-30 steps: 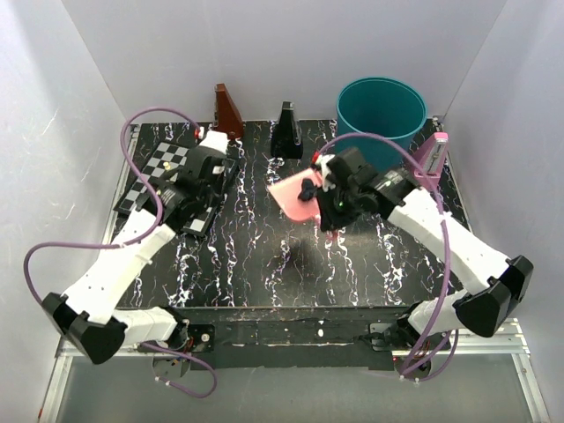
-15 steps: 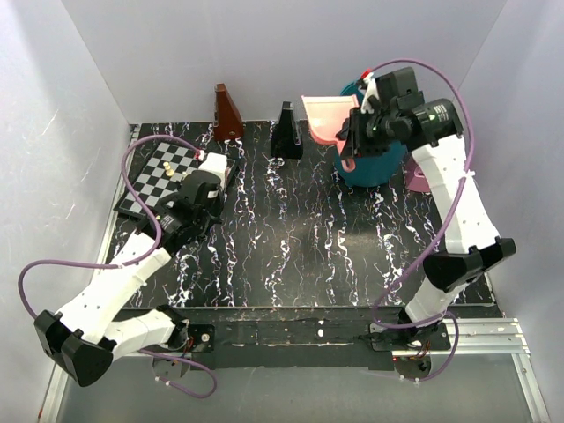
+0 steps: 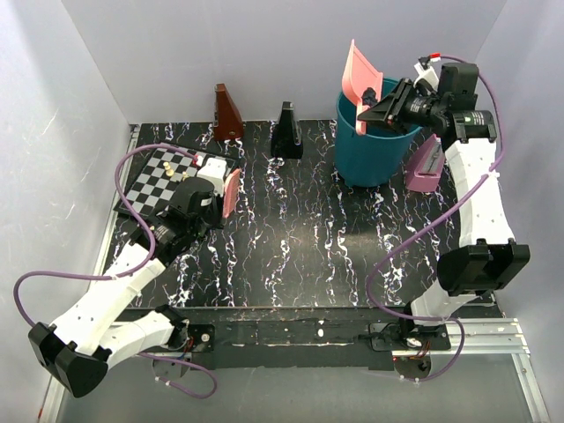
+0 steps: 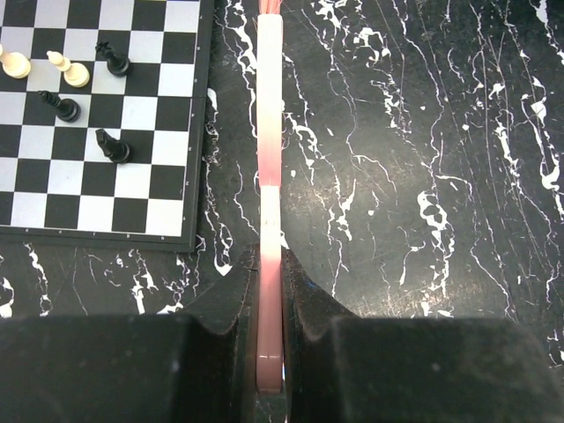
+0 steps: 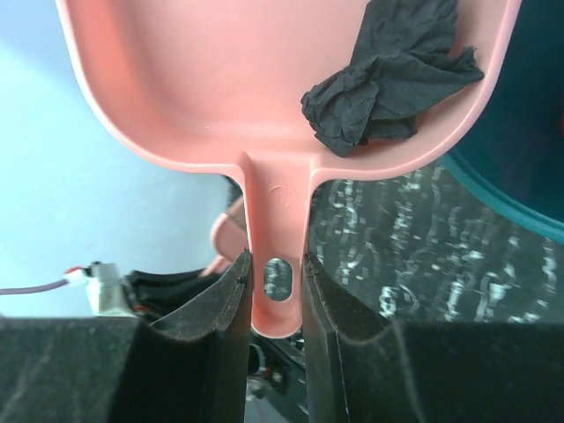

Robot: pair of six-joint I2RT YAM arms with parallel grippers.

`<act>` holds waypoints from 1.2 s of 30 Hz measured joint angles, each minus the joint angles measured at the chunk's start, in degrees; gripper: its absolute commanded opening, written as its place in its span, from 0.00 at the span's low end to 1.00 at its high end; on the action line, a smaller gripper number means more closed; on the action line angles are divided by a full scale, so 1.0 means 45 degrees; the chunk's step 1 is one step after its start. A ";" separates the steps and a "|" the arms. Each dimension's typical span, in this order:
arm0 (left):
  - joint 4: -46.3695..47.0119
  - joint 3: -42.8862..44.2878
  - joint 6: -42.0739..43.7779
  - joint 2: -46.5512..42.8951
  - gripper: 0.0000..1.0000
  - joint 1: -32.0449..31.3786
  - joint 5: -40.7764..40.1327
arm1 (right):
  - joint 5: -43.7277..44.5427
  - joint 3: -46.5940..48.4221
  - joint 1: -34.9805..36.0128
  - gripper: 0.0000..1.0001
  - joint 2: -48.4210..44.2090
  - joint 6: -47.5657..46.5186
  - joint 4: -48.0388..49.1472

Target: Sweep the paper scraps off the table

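My right gripper (image 3: 381, 110) is shut on the handle of the pink dustpan (image 3: 359, 75), which stands tilted on edge above the teal bin (image 3: 379, 150). Through the right wrist camera its fingers clamp the handle (image 5: 276, 282), and one dark crumpled paper scrap (image 5: 388, 75) lies in the pan (image 5: 220, 88). My left gripper (image 3: 216, 198) is shut on the pink brush (image 3: 231, 192), well above the table (image 3: 308, 238) beside the chessboard. The left wrist view has the brush handle (image 4: 270, 132) pinched between the fingers (image 4: 270, 273). No other scraps show on the table.
A chessboard (image 3: 159, 176) with several pieces (image 4: 113, 145) lies at the far left. A brown wedge (image 3: 228, 113) and a black wedge (image 3: 286, 132) stand at the back edge. A purple-pink object (image 3: 426, 166) leans right of the bin. White walls enclose three sides.
The right arm has carried the dustpan from mid-table up and back to above the bin and tipped it. The left arm with the brush has drawn back toward the near left.
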 measured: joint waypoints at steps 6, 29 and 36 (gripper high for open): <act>0.0165 0.0000 0.0000 0.0039 0.00 0.0000 0.0219 | -0.2244 -0.3769 -0.1035 0.01 -0.0821 0.4211 0.5974; 0.0189 0.0000 0.0000 0.0291 0.00 0.0000 0.0588 | -0.1948 -1.1064 -0.2380 0.01 -0.1292 1.6388 2.3246; 0.0189 0.0000 0.0000 0.0301 0.00 0.0000 0.0636 | -0.2283 -1.1312 -0.2380 0.01 -0.0432 1.7063 2.4077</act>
